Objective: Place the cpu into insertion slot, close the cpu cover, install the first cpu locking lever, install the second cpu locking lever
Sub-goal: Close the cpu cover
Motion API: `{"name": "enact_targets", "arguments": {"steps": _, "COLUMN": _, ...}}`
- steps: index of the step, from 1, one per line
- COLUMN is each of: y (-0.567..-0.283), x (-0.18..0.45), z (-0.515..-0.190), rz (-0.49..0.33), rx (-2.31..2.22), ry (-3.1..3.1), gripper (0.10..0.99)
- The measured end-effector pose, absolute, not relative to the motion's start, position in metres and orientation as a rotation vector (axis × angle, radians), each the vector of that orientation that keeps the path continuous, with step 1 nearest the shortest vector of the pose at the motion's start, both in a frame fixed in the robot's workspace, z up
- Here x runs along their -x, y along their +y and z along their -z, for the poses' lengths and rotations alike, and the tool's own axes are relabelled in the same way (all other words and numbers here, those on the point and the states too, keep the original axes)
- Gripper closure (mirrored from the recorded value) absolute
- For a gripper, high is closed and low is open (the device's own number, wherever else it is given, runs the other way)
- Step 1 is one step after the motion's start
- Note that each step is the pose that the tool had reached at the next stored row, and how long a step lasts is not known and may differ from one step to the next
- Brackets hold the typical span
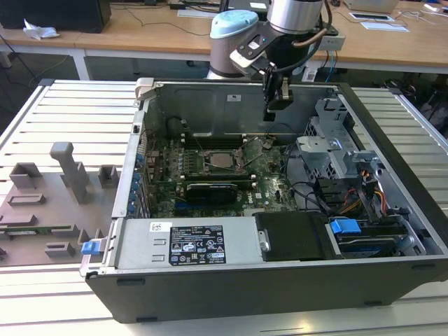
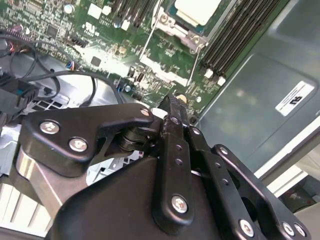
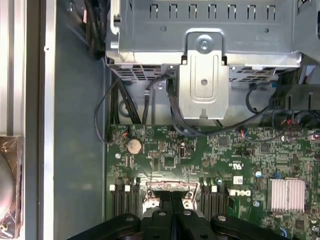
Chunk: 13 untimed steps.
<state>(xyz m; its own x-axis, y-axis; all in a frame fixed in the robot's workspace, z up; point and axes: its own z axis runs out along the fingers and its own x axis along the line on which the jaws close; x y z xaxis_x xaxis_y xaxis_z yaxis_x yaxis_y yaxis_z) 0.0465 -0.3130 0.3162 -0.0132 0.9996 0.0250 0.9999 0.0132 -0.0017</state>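
Observation:
The cpu (image 1: 222,160) lies in the insertion slot (image 1: 204,162) near the middle of the motherboard, its pale metal top showing. In the second wrist view the cpu (image 2: 197,9) sits uncovered in the slot, with thin wire levers along two sides; I cannot tell whether they are latched. My gripper (image 1: 275,105) hangs above the board, behind the slot and toward the exterior view's right. Its black fingers (image 3: 161,216) are pressed together with nothing between them, and a strip of the slot's metal rim (image 3: 170,189) shows just past them.
The open case wall (image 1: 231,105) stands behind the gripper. A metal drive cage (image 1: 329,150) and cables (image 1: 308,189) lie at the exterior view's right. A long black card (image 1: 210,190) sits in front of the slot, the power supply (image 1: 185,245) nearer still. A grey fixture plate (image 1: 49,203) lies outside the case.

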Motion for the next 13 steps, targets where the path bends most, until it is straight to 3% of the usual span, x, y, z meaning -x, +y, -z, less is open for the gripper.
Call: {"name": "enact_targets", "arguments": {"steps": 13, "y": -0.313, "x": -0.075, "z": -0.316, "rz": 0.022, "rx": 2.192, "ry": -2.22, "gripper": 0.98}}
